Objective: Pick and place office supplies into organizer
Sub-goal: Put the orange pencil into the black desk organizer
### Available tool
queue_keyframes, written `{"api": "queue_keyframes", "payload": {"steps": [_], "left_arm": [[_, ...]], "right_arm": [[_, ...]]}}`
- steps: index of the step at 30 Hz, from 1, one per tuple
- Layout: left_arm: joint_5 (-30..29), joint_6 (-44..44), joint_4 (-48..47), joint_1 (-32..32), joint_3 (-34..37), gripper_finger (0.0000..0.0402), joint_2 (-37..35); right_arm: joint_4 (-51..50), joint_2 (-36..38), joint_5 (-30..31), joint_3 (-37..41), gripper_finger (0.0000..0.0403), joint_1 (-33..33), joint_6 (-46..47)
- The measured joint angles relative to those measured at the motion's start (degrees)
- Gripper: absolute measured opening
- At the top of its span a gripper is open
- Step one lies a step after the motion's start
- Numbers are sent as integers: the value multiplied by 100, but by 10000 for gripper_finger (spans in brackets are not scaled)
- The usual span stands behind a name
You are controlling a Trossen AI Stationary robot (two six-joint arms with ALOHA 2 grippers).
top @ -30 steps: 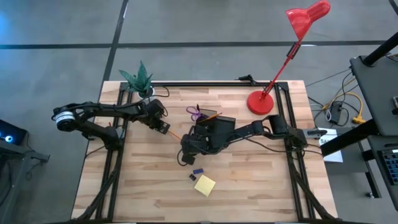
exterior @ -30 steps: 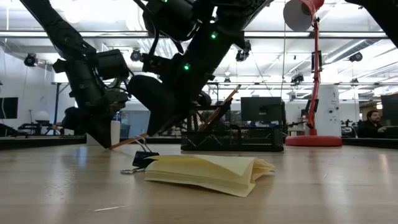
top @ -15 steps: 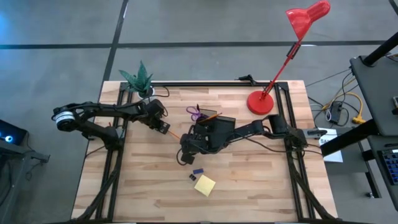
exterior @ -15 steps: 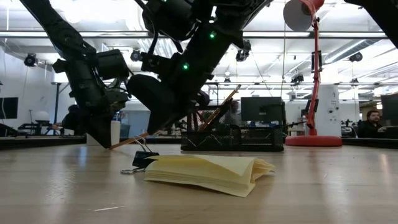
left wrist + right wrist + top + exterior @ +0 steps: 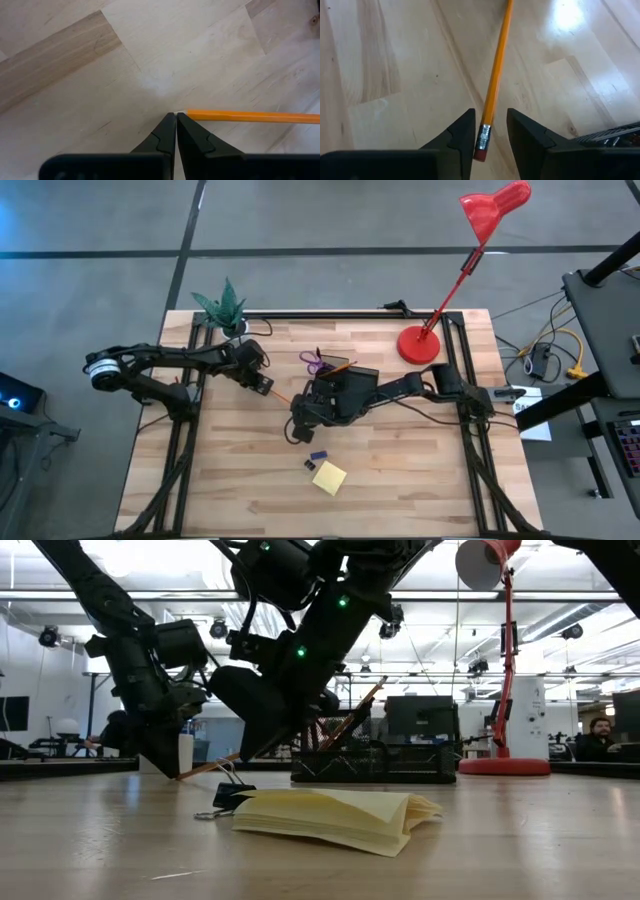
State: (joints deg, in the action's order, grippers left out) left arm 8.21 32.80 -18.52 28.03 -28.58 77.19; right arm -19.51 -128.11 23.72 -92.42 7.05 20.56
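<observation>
Wooden table (image 5: 400, 470) on a grey floor; in the low view a lit room with monitors lies beyond, and a person sits at the far right. We note a red desk lamp (image 5: 421, 343) at the table's back right and a green plant (image 5: 222, 304) at the back left.

The black organizer (image 5: 345, 388) sits near the centre, purple-handled scissors (image 5: 316, 361) and an orange pencil standing in it.

An orange pencil (image 5: 496, 75) lies between the two arms. The right gripper (image 5: 489, 131) stands over its eraser end; its fingers (image 5: 462, 132) are parted narrowly, one on each side of the eraser, and we cannot tell if they touch it. The left gripper (image 5: 176, 120) is at the pencil's other end, fingers (image 5: 164, 132) pressed together, tips just beside the pencil's tip.

Toward the front of the table lies the yellow sticky-note pad (image 5: 329, 477), its pages fanned slightly open. Just beside it are a small blue piece (image 5: 318, 456) and a black binder clip (image 5: 228, 796).
</observation>
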Motion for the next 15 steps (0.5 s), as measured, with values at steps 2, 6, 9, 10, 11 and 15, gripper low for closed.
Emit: {"api": "queue_keyframes", "payload": {"steps": [2, 6, 9, 10, 11, 15], "left_arm": [[0, 0, 2, 0, 0, 0, 0], [0, 1, 2, 0, 0, 0, 0], [0, 0, 2, 0, 0, 0, -2], [0, 0, 4, 0, 0, 0, -2], [0, 0, 4, 0, 0, 0, -2], [0, 0, 4, 0, 0, 0, -2]], "right_arm": [[0, 0, -42, 0, 96, 2, 2], [-2, 0, -164, 9, 74, 0, 2], [2, 0, -172, 17, 61, -17, 2], [0, 0, -171, 17, 57, -23, 1], [-2, 0, -172, 17, 54, -34, 2], [-19, 0, -167, 17, 44, -58, 2]]}}
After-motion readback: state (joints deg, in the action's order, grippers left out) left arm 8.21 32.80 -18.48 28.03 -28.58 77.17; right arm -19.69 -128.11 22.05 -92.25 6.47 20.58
